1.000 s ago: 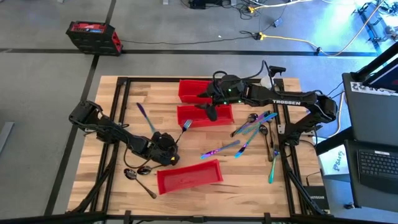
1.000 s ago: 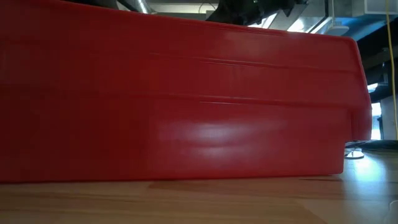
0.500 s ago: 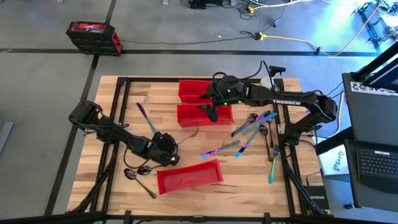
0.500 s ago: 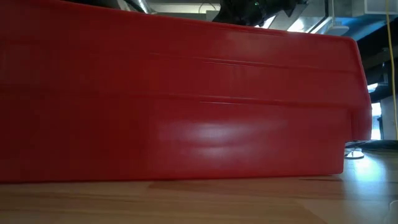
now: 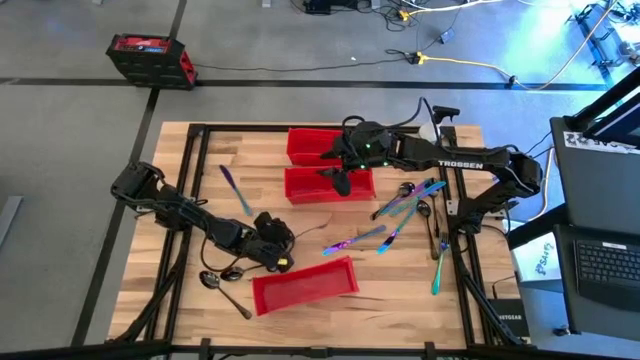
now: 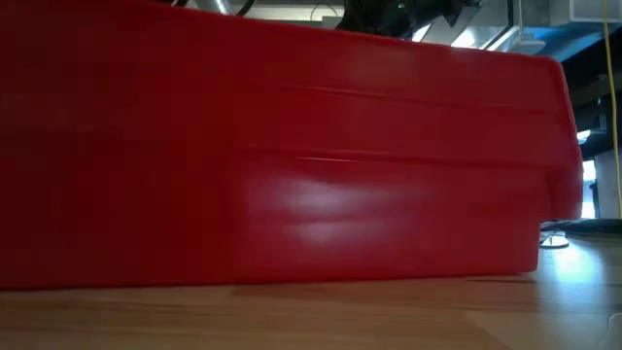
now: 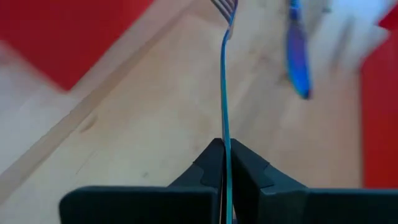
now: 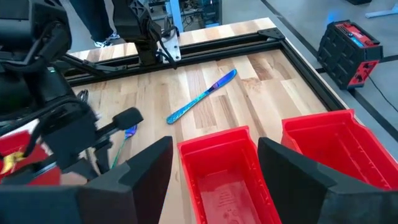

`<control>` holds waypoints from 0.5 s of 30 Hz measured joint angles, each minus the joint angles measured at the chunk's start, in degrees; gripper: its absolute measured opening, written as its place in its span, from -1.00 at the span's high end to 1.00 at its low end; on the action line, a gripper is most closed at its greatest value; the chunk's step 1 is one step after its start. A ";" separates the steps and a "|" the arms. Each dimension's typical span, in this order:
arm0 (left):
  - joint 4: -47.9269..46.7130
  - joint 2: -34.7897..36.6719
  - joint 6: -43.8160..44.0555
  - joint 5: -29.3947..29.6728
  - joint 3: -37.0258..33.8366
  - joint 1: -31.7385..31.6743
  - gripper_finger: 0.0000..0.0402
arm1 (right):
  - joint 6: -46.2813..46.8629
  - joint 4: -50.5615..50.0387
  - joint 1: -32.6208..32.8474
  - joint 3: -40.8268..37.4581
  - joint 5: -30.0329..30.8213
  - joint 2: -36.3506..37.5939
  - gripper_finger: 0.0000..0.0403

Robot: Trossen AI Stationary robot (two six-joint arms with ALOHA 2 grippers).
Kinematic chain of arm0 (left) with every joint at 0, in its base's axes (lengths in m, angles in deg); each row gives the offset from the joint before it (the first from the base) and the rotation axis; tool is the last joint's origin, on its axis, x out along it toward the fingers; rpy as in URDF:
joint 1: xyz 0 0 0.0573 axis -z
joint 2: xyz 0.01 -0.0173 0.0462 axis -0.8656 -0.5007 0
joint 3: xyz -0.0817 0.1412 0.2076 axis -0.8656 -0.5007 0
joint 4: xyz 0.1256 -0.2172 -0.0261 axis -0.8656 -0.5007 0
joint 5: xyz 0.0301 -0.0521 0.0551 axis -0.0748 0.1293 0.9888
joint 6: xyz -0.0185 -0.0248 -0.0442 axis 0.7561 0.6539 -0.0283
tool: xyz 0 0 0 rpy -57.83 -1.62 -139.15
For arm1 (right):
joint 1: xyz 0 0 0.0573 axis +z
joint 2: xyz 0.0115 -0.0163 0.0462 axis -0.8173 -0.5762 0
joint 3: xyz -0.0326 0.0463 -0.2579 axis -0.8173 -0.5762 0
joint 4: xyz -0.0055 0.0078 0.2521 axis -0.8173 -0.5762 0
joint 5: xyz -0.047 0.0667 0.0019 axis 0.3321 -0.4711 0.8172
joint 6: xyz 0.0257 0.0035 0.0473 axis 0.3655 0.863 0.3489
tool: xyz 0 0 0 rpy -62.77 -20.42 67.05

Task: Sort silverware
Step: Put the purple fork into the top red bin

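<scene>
My left gripper [image 5: 278, 240] is near the table's middle, just beyond the near red bin [image 5: 305, 283], and is shut on a slim teal fork [image 7: 225, 93]. The fork's tines [image 7: 225, 7] point away from the fingers toward the table's right, between the middle and near red bins. My right gripper [image 5: 340, 182] hangs open over that middle bin, and in its own view the fingers [image 8: 149, 168] straddle it. A third red bin [image 5: 315, 143] stands behind. More silverware [image 5: 405, 205] lies scattered at the right. My left gripper pinches the fork's handle [image 7: 224, 146] between its two fingers. The fork stands on edge between the fingers and sticks straight out ahead of them, along the way they point. The fingers slant downward, coming from the table's near left. Whether the tines touch the wood I cannot tell.
A blue knife [image 5: 236, 190] lies on the wood at the left. Two dark spoons [image 5: 222, 280] lie near the front left. The near bin's red wall [image 6: 292, 156] fills the low view. A black frame rail [image 5: 452, 215] runs along the right side beside the scattered pieces.
My left gripper has shut on the fork's handle, rolled at the wrist and risen a little. The fork, which lay flat with its tines toward the middle bin, now stands on edge in the fingers, and its tine end has swung toward the table's right.
</scene>
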 joint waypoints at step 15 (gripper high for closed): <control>-11.54 5.48 -23.16 3.78 7.21 -4.60 1.00 | -3.00 0.63 -0.07 0.04 4.62 10.64 -0.09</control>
